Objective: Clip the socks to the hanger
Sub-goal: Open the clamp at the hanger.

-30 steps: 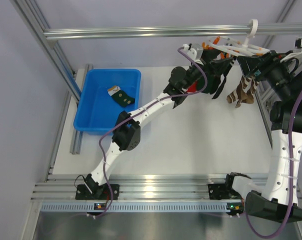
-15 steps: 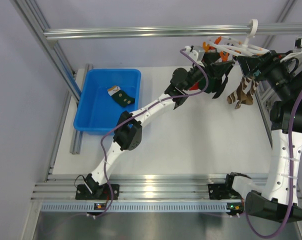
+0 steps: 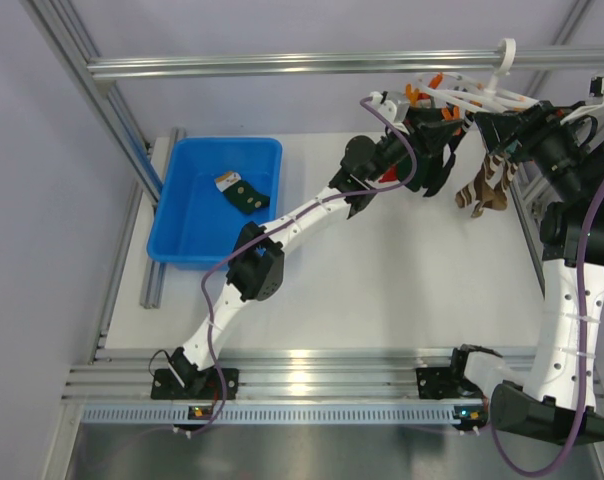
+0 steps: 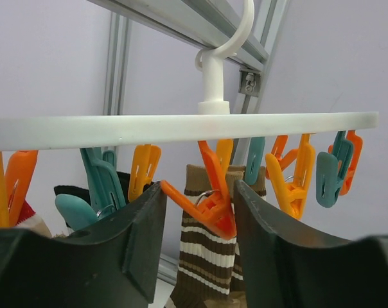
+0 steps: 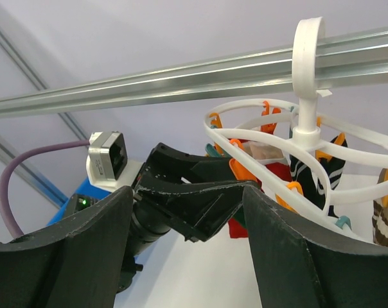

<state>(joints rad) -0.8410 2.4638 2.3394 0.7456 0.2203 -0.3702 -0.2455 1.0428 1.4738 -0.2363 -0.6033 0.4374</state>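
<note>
The hanger (image 3: 474, 97) hangs by its hook from the aluminium rail (image 3: 282, 65) above the far right corner of the tabletop (image 3: 402, 280). Its white ring is level, with orange and teal pegs dangling all round. We see a red sock (image 5: 279, 172) under the ring, with a black sock (image 3: 437, 172) and the brown-and-cream striped socks (image 4: 203, 256) beside it. One dark green sock (image 3: 245, 194) lies in the blue bin (image 3: 222, 142) at the tabletop's far left corner, well apart from the hanger. The left gripper (image 4: 197, 192) is raised just under the ring, its jaws closed around an orange peg (image 4: 213, 205), with a finger against each side. The right gripper (image 5: 187, 192) is near the hanger's right side, jaws spread wide and holding nothing.
</note>
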